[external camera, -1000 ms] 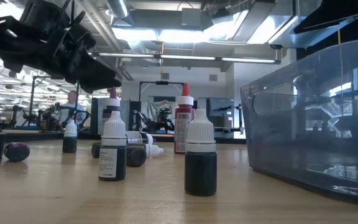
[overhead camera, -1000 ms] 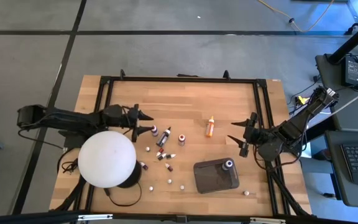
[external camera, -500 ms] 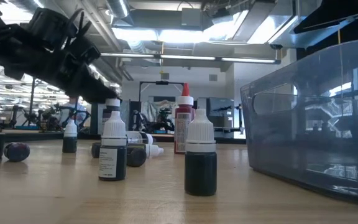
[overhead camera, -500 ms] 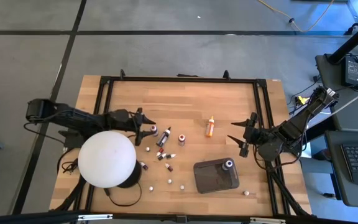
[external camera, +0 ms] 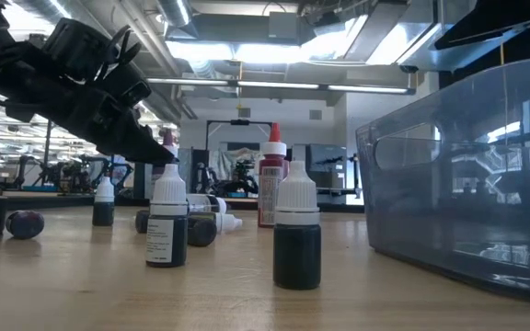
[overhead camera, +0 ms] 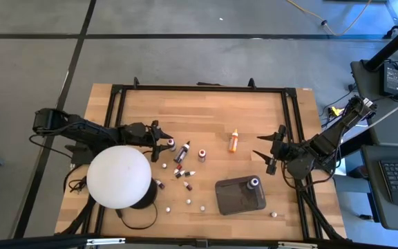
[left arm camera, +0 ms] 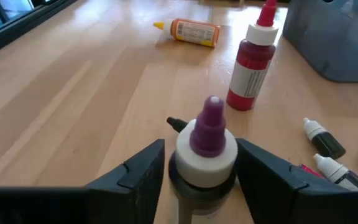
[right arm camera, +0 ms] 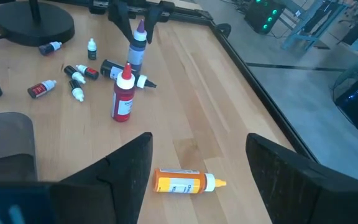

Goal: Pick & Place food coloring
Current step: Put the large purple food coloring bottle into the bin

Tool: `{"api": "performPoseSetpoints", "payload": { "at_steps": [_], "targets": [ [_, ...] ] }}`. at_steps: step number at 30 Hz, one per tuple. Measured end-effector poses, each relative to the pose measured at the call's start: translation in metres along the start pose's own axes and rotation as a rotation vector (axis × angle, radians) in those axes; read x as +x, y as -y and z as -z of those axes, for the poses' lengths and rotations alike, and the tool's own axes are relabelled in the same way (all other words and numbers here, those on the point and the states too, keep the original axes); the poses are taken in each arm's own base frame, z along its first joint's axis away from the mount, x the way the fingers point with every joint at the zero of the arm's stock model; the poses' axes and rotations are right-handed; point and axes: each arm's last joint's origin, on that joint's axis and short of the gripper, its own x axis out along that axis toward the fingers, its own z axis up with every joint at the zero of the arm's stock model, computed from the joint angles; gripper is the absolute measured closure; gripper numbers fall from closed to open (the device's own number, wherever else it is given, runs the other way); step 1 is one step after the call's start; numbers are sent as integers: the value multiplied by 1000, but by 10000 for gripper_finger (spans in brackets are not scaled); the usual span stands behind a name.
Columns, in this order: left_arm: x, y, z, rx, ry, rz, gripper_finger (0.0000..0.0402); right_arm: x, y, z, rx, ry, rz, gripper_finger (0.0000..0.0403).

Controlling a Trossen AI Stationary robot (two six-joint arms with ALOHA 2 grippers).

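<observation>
A: What is at the far left of the wooden surface (overhead camera: 254, 111)?

B: A big white dome (overhead camera: 119, 177) sits at the near left corner. Just behind it, the left hand (overhead camera: 166, 143) reaches in low, and its two dark fingers (left arm camera: 138, 174) stand on either side of an upright purple-topped bottle (left arm camera: 206, 155). The fingers sit close against the white collar, but I cannot tell whether they are pressing on it.

A: And further along?

B: Right beside that bottle lies a dark bottle (overhead camera: 182, 152) on its side. Next comes an upright red-topped bottle (overhead camera: 202, 153). In front of these, many tiny bottles (overhead camera: 183, 173) are scattered, some standing, some lying. Near the middle, a longer orange bottle (overhead camera: 233, 140) lies on its side, well apart from the cluster.

A: What is on the right?

B: A dark grey tray (overhead camera: 235, 199) rests near the front edge with one small bottle (overhead camera: 254, 182) standing in it. Another tiny bottle (overhead camera: 273, 214) stands just outside the tray. The right hand (overhead camera: 269, 150) hovers by the right edge, its fingers spread wide apart and holding nothing.
</observation>
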Motion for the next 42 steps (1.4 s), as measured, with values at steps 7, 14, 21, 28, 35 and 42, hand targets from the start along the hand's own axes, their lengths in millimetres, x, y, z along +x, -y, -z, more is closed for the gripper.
{"api": "performPoseSetpoints", "payload": {
  "at_steps": [7, 14, 21, 28, 35, 42],
  "targets": [
    [0, 0, -2, 2, 16, -2, 275, 0, 0, 0, 0, 0, 0, 143],
    [2, 0, -15, 18, 105, 1, 285, 0, 0, 0, 1, 0, 0, 143],
    [9, 2, -49, 17, 210, 31, 283, 0, 0, 0, 2, 0, 0, 143],
    [18, 6, -93, 16, 259, 90, 285, 0, 0, 0, 3, 0, 0, 143],
    [45, 9, -133, 69, 238, 155, 285, 0, 0, 0, 3, 0, 1, 143],
    [95, 14, -151, 124, 206, 318, 283, 0, -1, -1, 14, 4, -1, 143]
  ]
}}
